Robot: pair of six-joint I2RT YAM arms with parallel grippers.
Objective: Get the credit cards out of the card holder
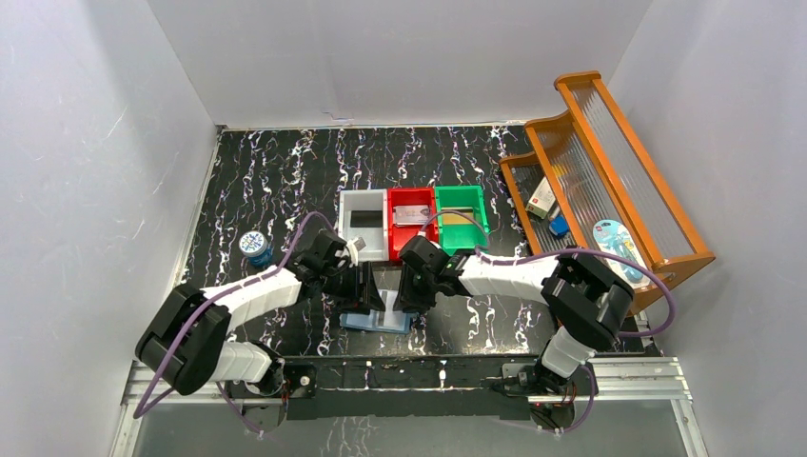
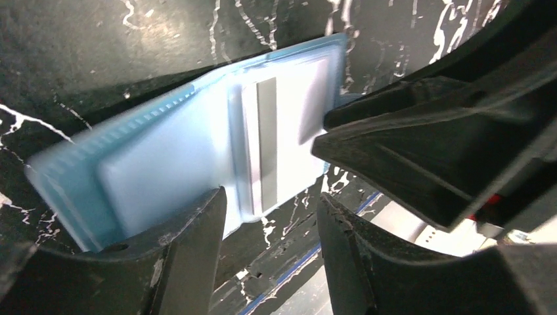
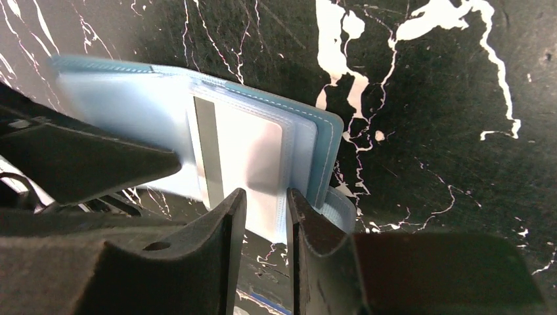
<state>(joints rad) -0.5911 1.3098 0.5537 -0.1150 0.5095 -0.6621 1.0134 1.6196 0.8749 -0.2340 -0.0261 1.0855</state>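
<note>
The card holder [image 1: 376, 322] lies open on the black marbled table, pale blue inside up, near the front edge. A pale card with a grey stripe [image 3: 243, 151] sits in its clear pocket and also shows in the left wrist view [image 2: 282, 131]. My left gripper [image 1: 366, 286] is open over the wallet's left half [image 2: 157, 164], its jaws wide apart [image 2: 269, 223]. My right gripper [image 1: 414, 290] hangs over the right half, jaws only narrowly apart [image 3: 266, 210], beside the snap tab [image 3: 338, 210]. A black card [image 1: 364, 218] lies in the grey bin and a pale grey card [image 1: 412, 214] in the red bin.
Grey [image 1: 348, 233], red [image 1: 394, 236] and green [image 1: 481, 217] bins stand in a row behind the grippers. A round blue tin [image 1: 254, 246] is at the left. A wooden rack [image 1: 609, 171] at the right holds a white-and-red box [image 1: 542, 198] and a small blue block [image 1: 559, 226].
</note>
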